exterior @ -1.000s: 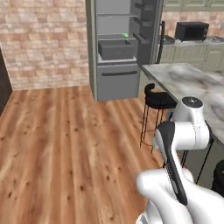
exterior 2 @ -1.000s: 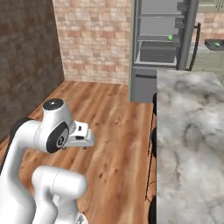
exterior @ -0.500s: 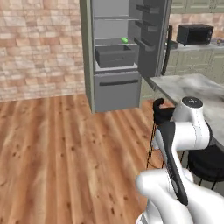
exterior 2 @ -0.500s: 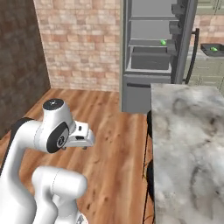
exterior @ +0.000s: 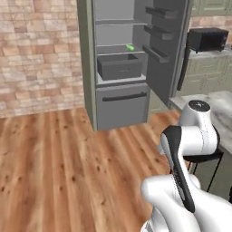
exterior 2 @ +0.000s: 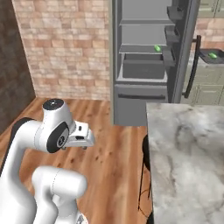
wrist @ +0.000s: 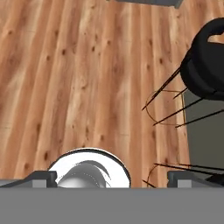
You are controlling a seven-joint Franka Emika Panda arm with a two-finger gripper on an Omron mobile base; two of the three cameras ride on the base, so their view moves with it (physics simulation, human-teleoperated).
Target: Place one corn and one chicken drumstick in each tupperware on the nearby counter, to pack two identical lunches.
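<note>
One bright-green corn (exterior: 130, 47) (exterior 2: 157, 48) lies on a shelf of the open fridge, above its grey drawer. Another corn (exterior 2: 212, 55) rests in a shallow dark tupperware (exterior 2: 205, 57) on the counter (exterior 2: 202, 64) right of the fridge. The chicken drumstick is out of view. My gripper (wrist: 113, 178) is open and empty, its fingertips (wrist: 41, 177) wide apart, and it points down at the wood floor beside a black stool. The hand (exterior 2: 82, 136) is tucked close to the arm, far from the fridge.
The open fridge door (exterior: 166, 45) with its shelves juts out to the right. A black microwave (exterior: 207, 39) stands on the counter (exterior: 209, 53). The marbled island (exterior 2: 188, 153) fills the right side, with a black stool (wrist: 205, 65) (exterior: 201, 156) at its edge.
The whole picture has shifted, so the base has moved: the fridge now stands nearer and more central. The arm keeps its tucked pose and the gripper stays open.
</note>
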